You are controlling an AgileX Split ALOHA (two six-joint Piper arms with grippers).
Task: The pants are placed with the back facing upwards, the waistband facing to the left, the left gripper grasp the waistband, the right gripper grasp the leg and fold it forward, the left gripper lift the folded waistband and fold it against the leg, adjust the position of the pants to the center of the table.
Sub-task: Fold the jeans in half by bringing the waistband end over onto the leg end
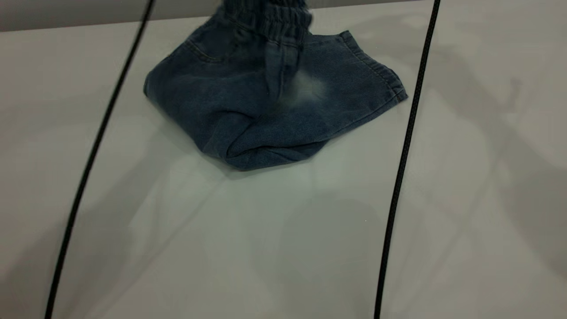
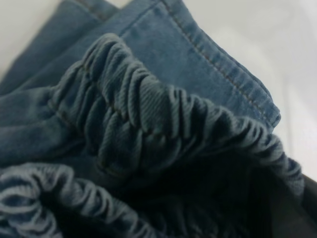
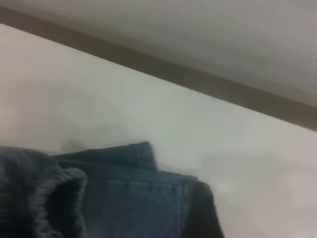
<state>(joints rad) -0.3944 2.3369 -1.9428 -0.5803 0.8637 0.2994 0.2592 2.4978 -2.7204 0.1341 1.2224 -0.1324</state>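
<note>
The pants [image 1: 266, 110] lie folded on the table [image 1: 283, 248] towards its far side, with the pale washed patch [image 1: 305, 88] facing up. The leg [image 1: 367, 84] points right, its stitched hem flat on the table. The waistband [image 1: 274, 15] is raised off the table and runs out past the view's top edge. In the left wrist view the gathered waistband [image 2: 148, 124] fills the picture right at my left gripper [image 2: 292, 213], which is shut on it. My right gripper [image 3: 200, 215] shows only as a dark edge beside the denim hem [image 3: 138, 153], away from the exterior view.
Two thin black cables [image 1: 93, 155] [image 1: 403, 155] hang across the exterior view, left and right of the pants. The table's far edge [image 3: 163, 67] runs behind the pants, with a wall beyond.
</note>
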